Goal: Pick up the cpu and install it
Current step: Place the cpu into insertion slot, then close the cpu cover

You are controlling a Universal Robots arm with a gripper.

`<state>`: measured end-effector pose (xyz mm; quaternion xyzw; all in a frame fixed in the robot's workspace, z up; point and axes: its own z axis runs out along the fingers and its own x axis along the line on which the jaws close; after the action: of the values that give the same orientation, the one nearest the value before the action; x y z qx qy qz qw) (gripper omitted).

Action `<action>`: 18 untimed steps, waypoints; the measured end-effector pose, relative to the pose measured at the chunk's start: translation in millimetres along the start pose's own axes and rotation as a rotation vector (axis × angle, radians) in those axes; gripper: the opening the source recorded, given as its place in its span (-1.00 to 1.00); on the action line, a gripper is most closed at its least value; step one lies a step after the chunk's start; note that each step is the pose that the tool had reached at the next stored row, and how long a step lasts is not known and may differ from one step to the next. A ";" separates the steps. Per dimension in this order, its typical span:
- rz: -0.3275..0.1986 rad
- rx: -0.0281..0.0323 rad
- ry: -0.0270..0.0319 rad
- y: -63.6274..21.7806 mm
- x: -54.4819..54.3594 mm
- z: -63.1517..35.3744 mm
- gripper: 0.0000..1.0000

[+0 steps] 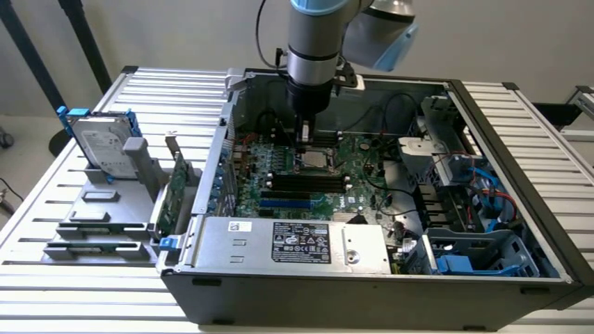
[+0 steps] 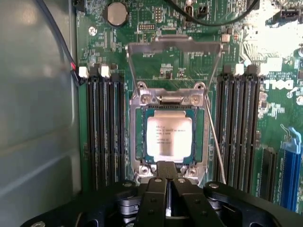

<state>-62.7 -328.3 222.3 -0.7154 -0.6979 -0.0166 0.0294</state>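
Hard drive (image 1: 100, 146) stands, seemingly racked, beside case (image 1: 371, 292).

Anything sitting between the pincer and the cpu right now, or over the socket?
Nothing visible. The cpu lies in the open socket. The load plate is swung back on the far side from the pincer, whose shut tips sit at the socket's edge beside the cpu.

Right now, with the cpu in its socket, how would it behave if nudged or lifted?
The cpu is a thin flat plate with a metal lid, so probably stiff and light. The socket walls frame it closely, so a sideways nudge likely won't slide it. Its smooth lid may be slippery.
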 end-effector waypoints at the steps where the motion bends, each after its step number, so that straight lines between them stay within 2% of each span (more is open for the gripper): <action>1: 0.000 0.0000 0.0001 -3.0 -0.1 -0.4 -0.79; 5: -0.002 0.0000 0.0000 -13.9 -0.3 -0.6 -0.79; 18: -0.003 0.0002 0.0000 -14.4 -0.3 -0.7 -0.79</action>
<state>-77.1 -328.3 223.2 -0.7143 -0.6990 -0.0166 0.0295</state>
